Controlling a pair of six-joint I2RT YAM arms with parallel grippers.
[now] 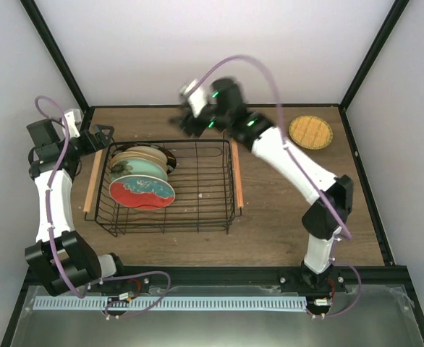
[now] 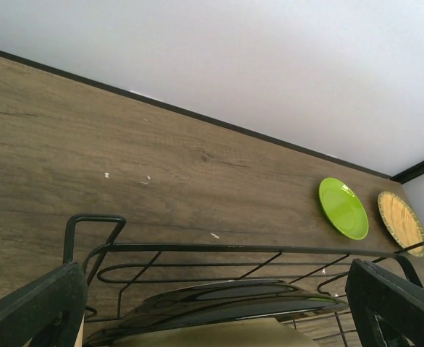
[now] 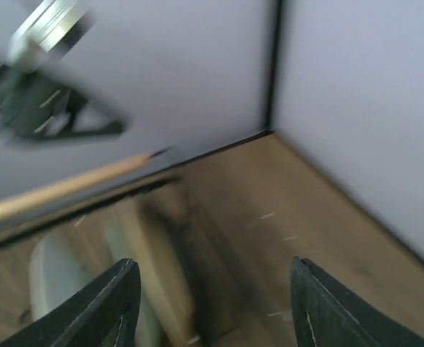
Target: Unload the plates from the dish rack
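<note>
Now | dish rack [image 1: 183,142]: black wire, wood-handled | plates [image 1: 141,191]: red-teal, cream, leaning inside | left gripper [image 2: 215,307], right gripper [image 3: 212,303]: spread, empty

The rack [image 1: 235,181] sits mid-table with plates [image 1: 144,172] leaning in its left half, a tan plate [image 1: 310,132] lies far right, the left gripper [image 1: 100,135] is at its far-left corner, and the blurred right gripper [image 1: 187,119] is over its far edge.
</note>
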